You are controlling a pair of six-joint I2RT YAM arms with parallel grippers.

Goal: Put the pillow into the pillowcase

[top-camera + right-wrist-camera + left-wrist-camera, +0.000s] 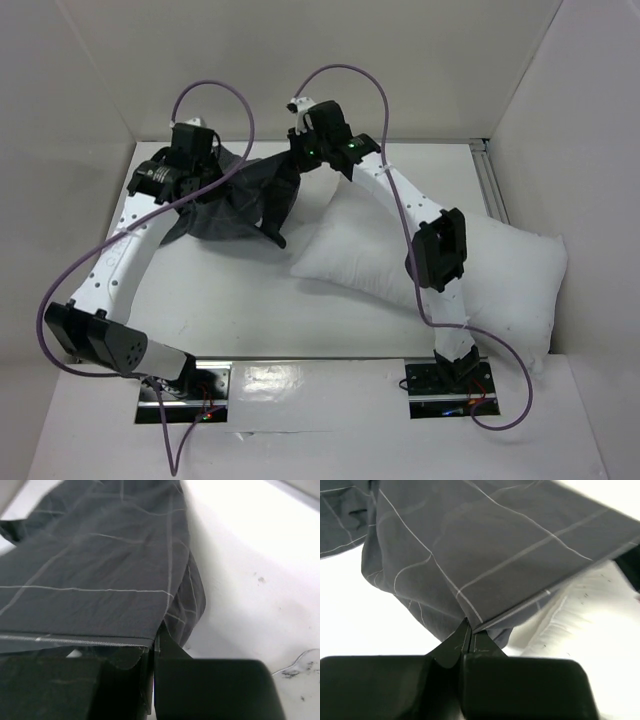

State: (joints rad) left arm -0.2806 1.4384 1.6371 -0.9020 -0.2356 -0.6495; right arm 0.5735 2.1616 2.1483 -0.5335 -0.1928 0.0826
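Softness governs the handling here. The pillow lies on the table at the near right, partly under the right arm. It is judged light, bulky and easily squashed, so a corner or short edge would best be pinched rather than the plump middle. Its long axis runs across the table on a slight slant, with the left end directed at the pillowcase just beyond. Farther back, the pillowcase is held up by its hem, the rest hanging in folds toward the table. It is judged thin, limp and apt to collapse, the hem being its firmest hold. That hem is drawn taut between the left pincer and the right pincer, each clenched on it. Whether the mouth gapes cannot be told.
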